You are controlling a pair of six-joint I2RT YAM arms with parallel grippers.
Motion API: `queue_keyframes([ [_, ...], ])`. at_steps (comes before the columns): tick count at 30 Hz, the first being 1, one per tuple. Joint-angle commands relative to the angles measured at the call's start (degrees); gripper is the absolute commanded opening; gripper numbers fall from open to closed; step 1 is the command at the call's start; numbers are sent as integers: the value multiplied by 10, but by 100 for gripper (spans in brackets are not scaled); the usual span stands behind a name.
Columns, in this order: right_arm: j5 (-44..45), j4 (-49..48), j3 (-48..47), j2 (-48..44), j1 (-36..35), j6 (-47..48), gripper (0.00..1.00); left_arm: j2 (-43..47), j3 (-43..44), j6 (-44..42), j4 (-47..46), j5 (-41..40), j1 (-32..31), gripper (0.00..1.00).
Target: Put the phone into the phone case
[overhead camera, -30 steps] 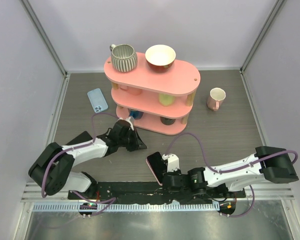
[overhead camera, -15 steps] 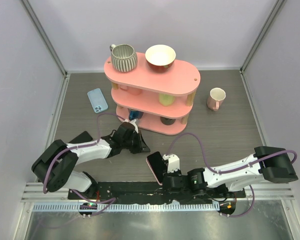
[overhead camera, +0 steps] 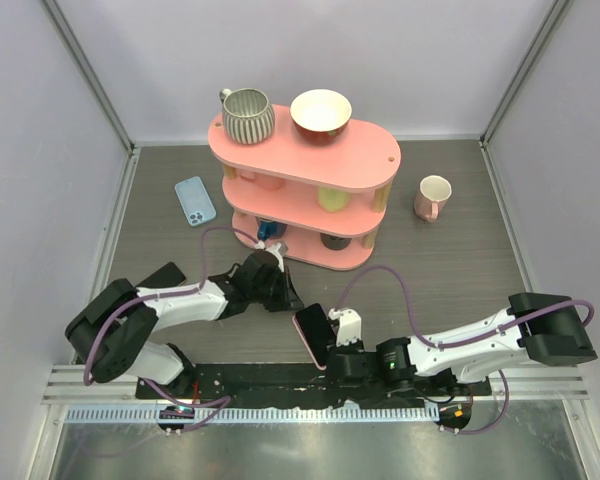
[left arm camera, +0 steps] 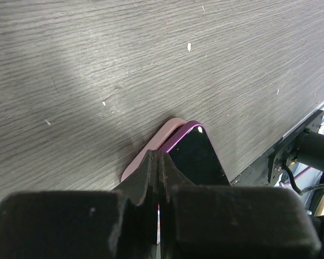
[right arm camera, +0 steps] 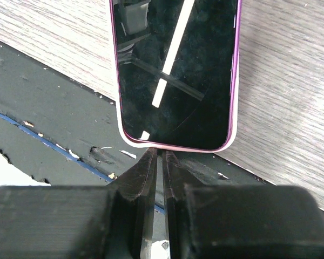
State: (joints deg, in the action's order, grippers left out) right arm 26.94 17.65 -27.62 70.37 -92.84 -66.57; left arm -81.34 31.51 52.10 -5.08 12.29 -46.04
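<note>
The phone (right arm camera: 175, 70) is seen lying screen-up on the pink phone case (left arm camera: 151, 154), whose rim shows beside it, close to the middle of the near edge of the surface (overhead camera: 430, 270). The left pincer (left arm camera: 159, 159) is narrowed to a slit at the case's far end. The right pincer (right arm camera: 159, 156) is likewise nearly closed at the phone's near end.

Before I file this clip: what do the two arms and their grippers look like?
Both arms match: white link shells between chunky black joint housings. A purple cable loops free off the left arm, and a matching one loops off the right arm. The left gripper and right gripper have matte black, blocky fingers tapering to thin tips. No markings are readable.
</note>
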Motion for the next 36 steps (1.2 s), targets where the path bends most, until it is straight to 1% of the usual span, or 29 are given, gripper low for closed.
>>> queue_keyframes([
  [1,47,0,7,-11,-1,-24,15,32,8,2,45,-19,-20,0],
  [2,50,1,9,-14,-1,-25,15,39,7,3,49,-26,-26,0],
  [3,52,3,11,-16,-1,-27,14,51,9,3,85,-46,-28,0],
  [6,57,3,14,-23,-2,-30,14,65,12,5,123,-70,-35,0],
  [12,56,6,7,-16,-1,-30,15,79,18,11,139,-81,-37,0],
  [17,38,48,-40,-28,-1,-7,20,121,31,27,192,-118,-37,0],
  [19,40,79,-63,-37,-2,4,20,137,31,41,209,-140,-37,5],
  [21,51,88,-66,-64,1,11,20,159,19,56,211,-145,-37,17],
  [24,69,122,-60,-106,35,21,20,172,-1,81,198,-141,-38,24],
  [25,73,149,-58,-118,66,30,20,173,-5,85,195,-142,-39,24],
  [28,73,159,-49,-154,122,74,20,166,-14,100,190,-142,-39,20],
  [29,69,159,-49,-158,158,103,20,163,-15,102,190,-141,-39,19],
  [30,65,162,-52,-160,170,114,20,159,-16,105,191,-138,-39,18],
  [32,60,168,-56,-161,195,130,20,153,-18,104,179,-130,-41,18],
  [33,58,167,-55,-160,201,133,20,154,-24,103,166,-126,-41,20],
  [34,51,165,-53,-155,209,137,20,158,-29,106,150,-105,-43,23],
  [35,47,159,-51,-142,215,142,21,160,-35,110,127,-102,-44,31],
  [36,44,142,-47,-135,225,157,20,161,-43,113,116,-98,-44,33],
])
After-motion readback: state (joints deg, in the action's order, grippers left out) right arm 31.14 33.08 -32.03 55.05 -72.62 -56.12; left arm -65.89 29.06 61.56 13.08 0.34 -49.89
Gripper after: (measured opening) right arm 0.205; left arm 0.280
